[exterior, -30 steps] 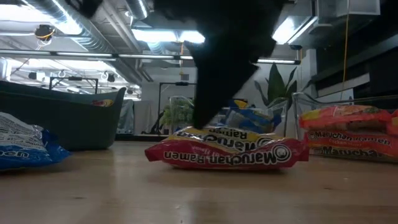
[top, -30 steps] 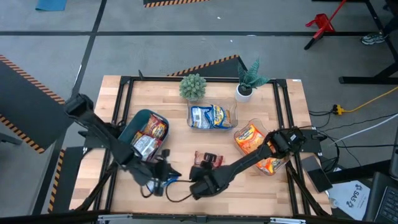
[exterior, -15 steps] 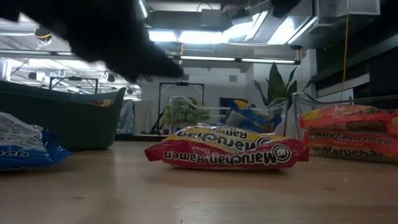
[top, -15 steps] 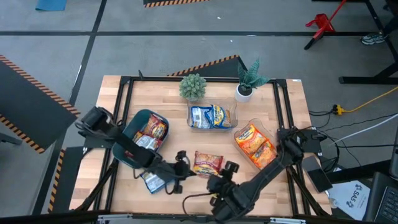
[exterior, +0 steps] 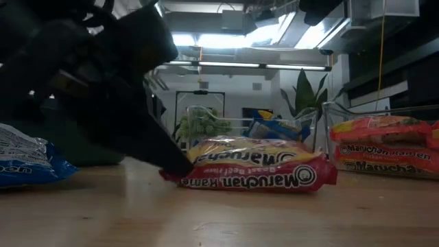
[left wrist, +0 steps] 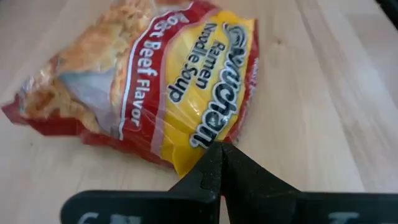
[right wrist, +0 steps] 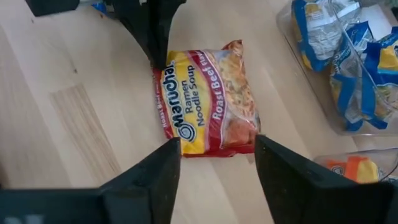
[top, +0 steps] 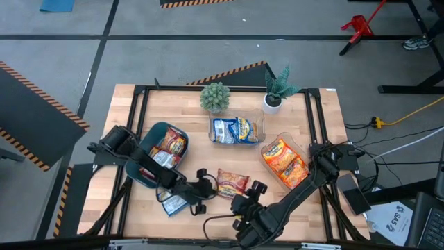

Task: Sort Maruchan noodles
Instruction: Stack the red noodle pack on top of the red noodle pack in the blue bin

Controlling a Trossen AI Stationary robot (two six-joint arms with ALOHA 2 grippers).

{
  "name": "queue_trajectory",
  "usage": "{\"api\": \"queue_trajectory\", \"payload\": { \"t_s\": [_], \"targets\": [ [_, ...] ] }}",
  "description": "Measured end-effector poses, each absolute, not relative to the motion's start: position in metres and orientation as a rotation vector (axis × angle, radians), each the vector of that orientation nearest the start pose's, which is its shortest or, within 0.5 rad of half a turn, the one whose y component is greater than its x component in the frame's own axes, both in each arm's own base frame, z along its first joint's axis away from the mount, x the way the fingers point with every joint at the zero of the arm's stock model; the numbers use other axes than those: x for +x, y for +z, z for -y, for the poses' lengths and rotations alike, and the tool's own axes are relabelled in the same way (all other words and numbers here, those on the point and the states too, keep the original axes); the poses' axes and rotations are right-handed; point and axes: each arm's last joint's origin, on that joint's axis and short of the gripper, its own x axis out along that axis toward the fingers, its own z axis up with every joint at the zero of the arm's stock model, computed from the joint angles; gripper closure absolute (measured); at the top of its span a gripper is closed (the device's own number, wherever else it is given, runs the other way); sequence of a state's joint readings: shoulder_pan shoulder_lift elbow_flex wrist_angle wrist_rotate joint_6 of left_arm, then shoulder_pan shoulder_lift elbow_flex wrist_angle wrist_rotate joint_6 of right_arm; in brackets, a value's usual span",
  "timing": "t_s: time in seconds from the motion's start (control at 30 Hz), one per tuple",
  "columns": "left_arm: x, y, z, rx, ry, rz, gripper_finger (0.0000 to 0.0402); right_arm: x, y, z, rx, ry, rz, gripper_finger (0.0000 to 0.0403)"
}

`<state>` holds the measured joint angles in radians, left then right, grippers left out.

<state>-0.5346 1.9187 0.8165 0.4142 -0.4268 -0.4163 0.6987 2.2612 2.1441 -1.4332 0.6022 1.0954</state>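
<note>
A red-and-yellow Maruchan noodles packet lies flat on the table's middle near the front. My left gripper is shut, its tips at the packet's left end. My right gripper hangs open above the table on the packet's near right side, touching nothing. A blue-and-white packet lies on the table near my left arm. My left gripper's shut fingertips meet the red packet's yellow edge near a corner. The fingers slant down from the table's left side. The packet rests on the table, and its left end sits against the fingertips. Whether they reach under it I cannot tell.
A dark teal bin at the left holds packets. A clear tub at the back middle holds blue packets, and another at the right holds orange ones. Two potted plants stand at the far edge.
My left gripper has come down and toward the right, reaching the red packet's left end. My right gripper has risen off the red packet and drawn back toward the near edge. In the low view the packet has tipped slightly and shows more of its top face.
</note>
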Motion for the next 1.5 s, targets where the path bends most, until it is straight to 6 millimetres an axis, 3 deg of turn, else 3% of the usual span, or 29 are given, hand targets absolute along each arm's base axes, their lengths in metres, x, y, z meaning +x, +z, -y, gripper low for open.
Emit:
{"api": "queue_trajectory", "payload": {
  "t_s": [0.27, 0.47, 0.7, 0.87, 1.0, 1.13, 1.23, 1.33, 1.5],
  "targets": [
    [0.304, 0.085, 0.166, -0.126, 0.067, -0.660, 0.0401, 0.346, 0.243, -0.265, 0.077, -0.670, -0.980, 0.0148],
    [0.304, 0.082, 0.166, -0.150, 0.068, -0.684, 0.0401, 0.350, 0.214, -0.244, 0.359, -0.954, -0.908, 0.0135],
    [0.303, 0.081, 0.166, -0.151, 0.063, -0.692, 0.0401, 0.346, 0.187, -0.234, 0.482, -1.110, -0.856, 0.0134],
    [0.303, 0.080, 0.166, -0.148, 0.062, -0.700, 0.0401, 0.347, 0.179, -0.234, 0.549, -1.090, -0.822, 0.0134],
    [0.302, 0.080, 0.166, -0.145, 0.061, -0.706, 0.0401, 0.340, 0.188, -0.228, 0.638, -1.043, -0.733, 0.0134],
    [0.302, 0.080, 0.166, -0.145, 0.059, -0.708, 0.0401, 0.310, 0.215, -0.206, 0.654, -1.048, -0.707, 0.0134],
    [0.302, 0.080, 0.165, -0.145, 0.059, -0.708, 0.0401, 0.287, 0.228, -0.188, 0.788, -0.964, -0.613, 0.0134],
    [0.302, 0.080, 0.166, -0.144, 0.060, -0.708, 0.0401, 0.274, 0.215, -0.178, 0.988, -0.793, -0.469, 0.0134],
    [0.302, 0.079, 0.165, -0.151, 0.064, -0.707, 0.0401, 0.271, 0.167, -0.175, 1.176, -0.543, -0.326, 0.0134]
  ]
}}
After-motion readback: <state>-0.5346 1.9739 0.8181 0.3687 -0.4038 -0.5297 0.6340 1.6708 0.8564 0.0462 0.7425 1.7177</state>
